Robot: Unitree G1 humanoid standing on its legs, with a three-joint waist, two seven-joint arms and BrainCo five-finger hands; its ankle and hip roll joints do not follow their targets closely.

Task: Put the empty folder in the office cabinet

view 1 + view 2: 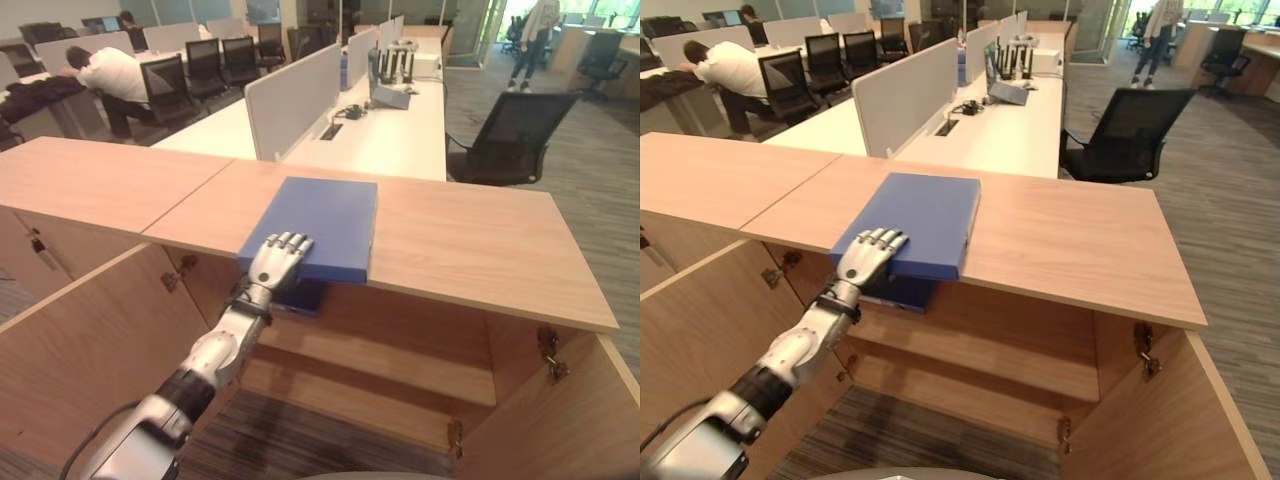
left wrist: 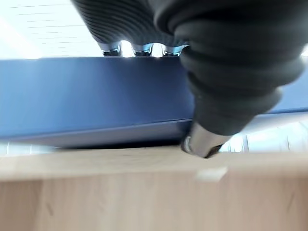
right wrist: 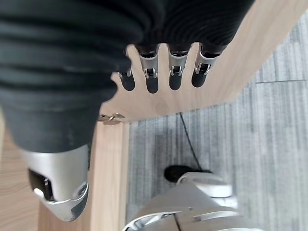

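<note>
A blue folder [image 1: 322, 220] lies flat on the wooden cabinet top [image 1: 470, 250], its near edge sticking out over the front. My left hand [image 1: 278, 258] reaches up from the lower left and grips that near edge. Its fingers lie on the cover while the thumb [image 2: 202, 144] presses from below the folder [image 2: 96, 96]. Below the top, the cabinet stands open, with a wooden shelf [image 1: 380, 365] inside. My right hand [image 3: 152, 79] hangs beside a cabinet door above the carpet, its fingers relaxed with nothing in them.
Two cabinet doors stand open, one at the left [image 1: 90, 350] and one at the right [image 1: 560, 420]. A black office chair [image 1: 510, 135] and white desks stand behind the cabinet. One person [image 1: 105, 75] leans over a desk at the far left and another [image 1: 535, 35] stands at the back right.
</note>
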